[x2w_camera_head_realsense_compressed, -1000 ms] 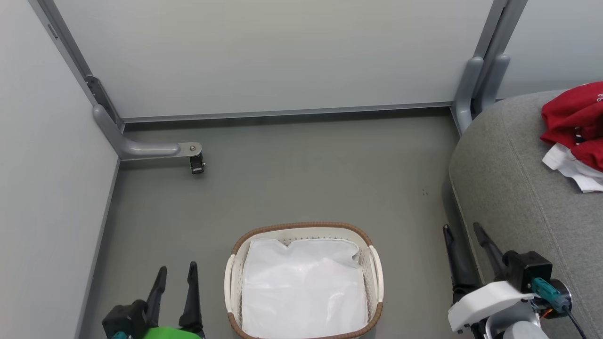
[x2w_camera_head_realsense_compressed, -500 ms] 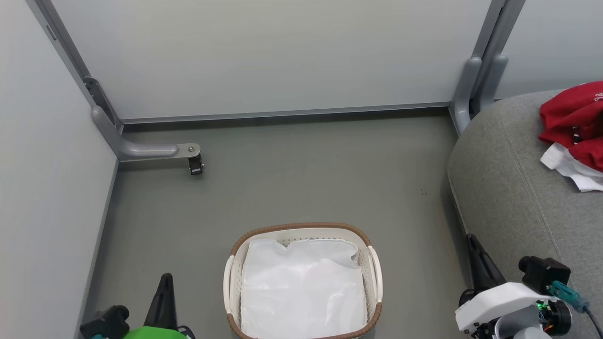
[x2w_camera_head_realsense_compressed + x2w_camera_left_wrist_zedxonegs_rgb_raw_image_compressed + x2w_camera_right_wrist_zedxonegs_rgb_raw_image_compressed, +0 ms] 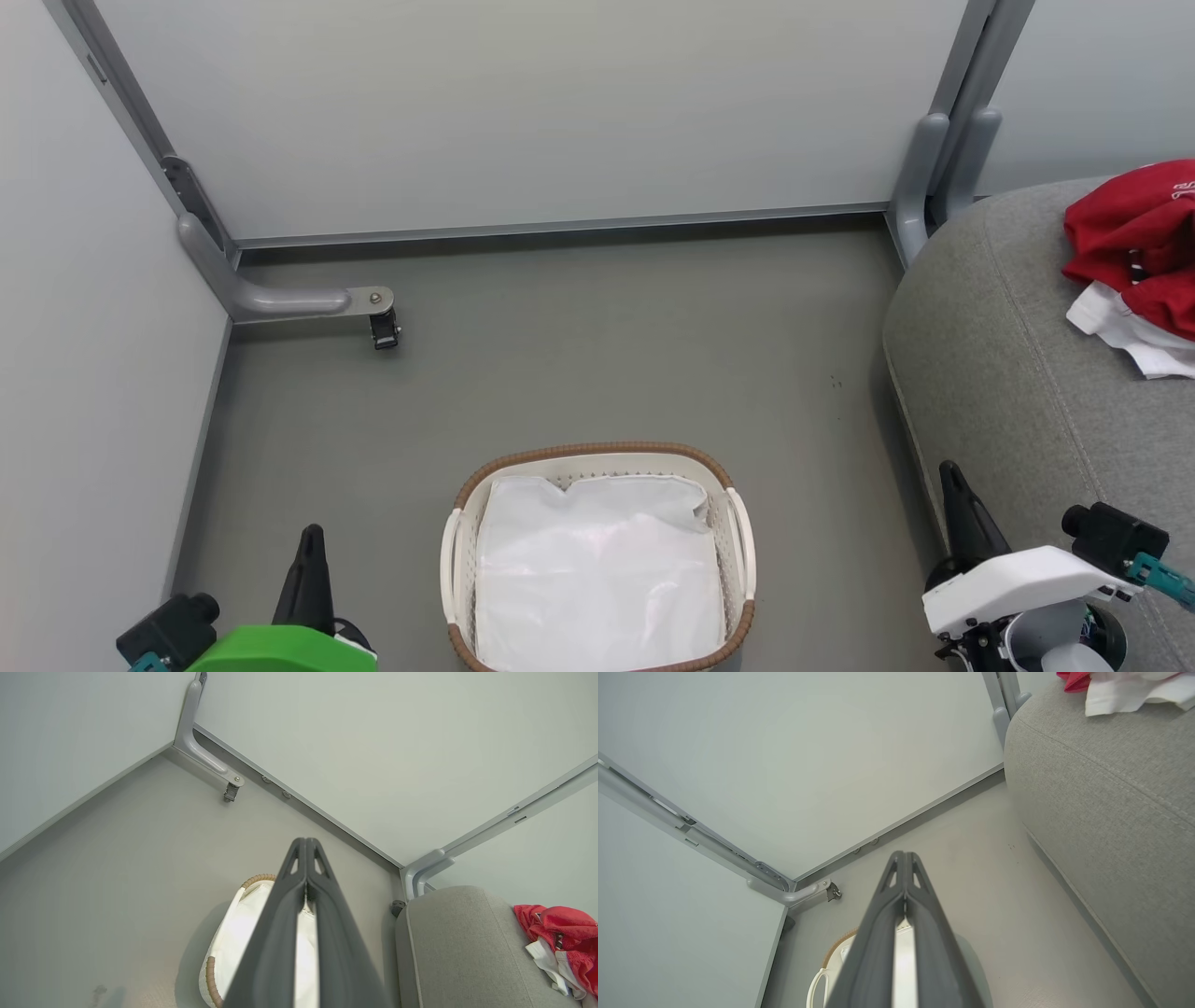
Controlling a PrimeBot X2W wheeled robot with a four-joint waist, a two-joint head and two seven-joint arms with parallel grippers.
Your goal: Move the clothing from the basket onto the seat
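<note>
Shut on both sides now. A second ago, parted at the left gripper [image 3: 311, 537] and the right gripper [image 3: 952, 476]; this instant, jaws pressed together on nothing, plain in both wrist views. Drawn back too, low and wide of the basket [image 3: 597, 450], well apart from its rim on either side. No grab, no reach. Looks like a stand-down.

Inside the basket, just the flat white liner sheet [image 3: 597, 579], no red anywhere in it. Basket itself on the floor [image 3: 607, 327], toward the near edge, between the two grippers.

Over on the seat [image 3: 990, 373], the clothing [image 3: 1120, 224]: a red heap with white trim spilling out below, lying on top of the cushion, well in from the rounded floor-side edge and running off the right of the head view. Same spot on the cushion as a second ago, untouched.

Reading it: transfer done, by the look of things. Nothing left to lift out, nothing held, both arms retiring. Worth one caution only: part of the heap cut off at the picture's right edge, so no telling how it lies there.
</note>
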